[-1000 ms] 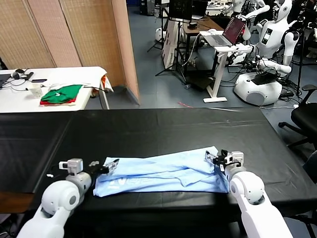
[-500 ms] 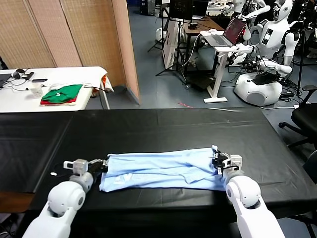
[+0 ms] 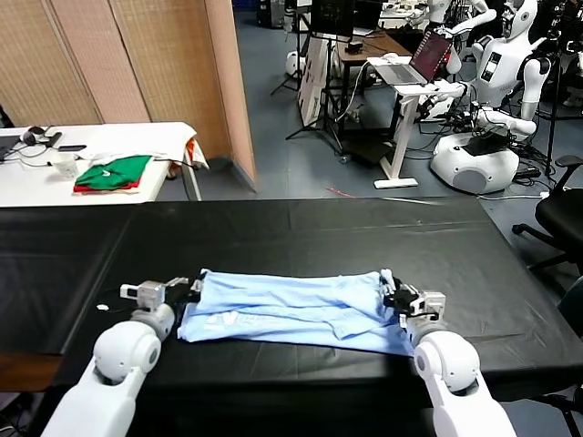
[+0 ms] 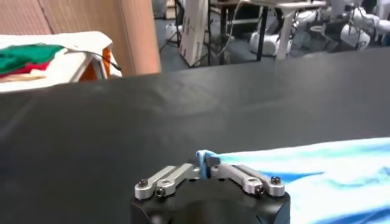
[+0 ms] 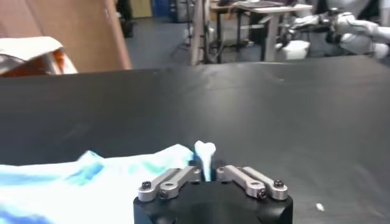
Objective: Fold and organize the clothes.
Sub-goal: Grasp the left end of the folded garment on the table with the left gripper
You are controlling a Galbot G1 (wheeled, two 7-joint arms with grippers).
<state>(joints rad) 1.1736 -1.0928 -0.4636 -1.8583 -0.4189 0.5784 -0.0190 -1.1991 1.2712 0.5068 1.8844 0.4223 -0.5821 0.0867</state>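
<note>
A pale blue T-shirt (image 3: 291,309) lies folded into a long band across the near part of the black table (image 3: 301,232), well in from the table's side edges. The left gripper (image 3: 193,289) sits at the shirt's left end, its jaws pinched together on a small fold of the cloth. The right gripper (image 3: 390,293) sits at the shirt's right end, jaws likewise clamped on a tuft of fabric that sticks up between them. Beyond the black table's far left corner, a white table (image 3: 109,155) carries a green and red garment pile (image 3: 114,173).
</note>
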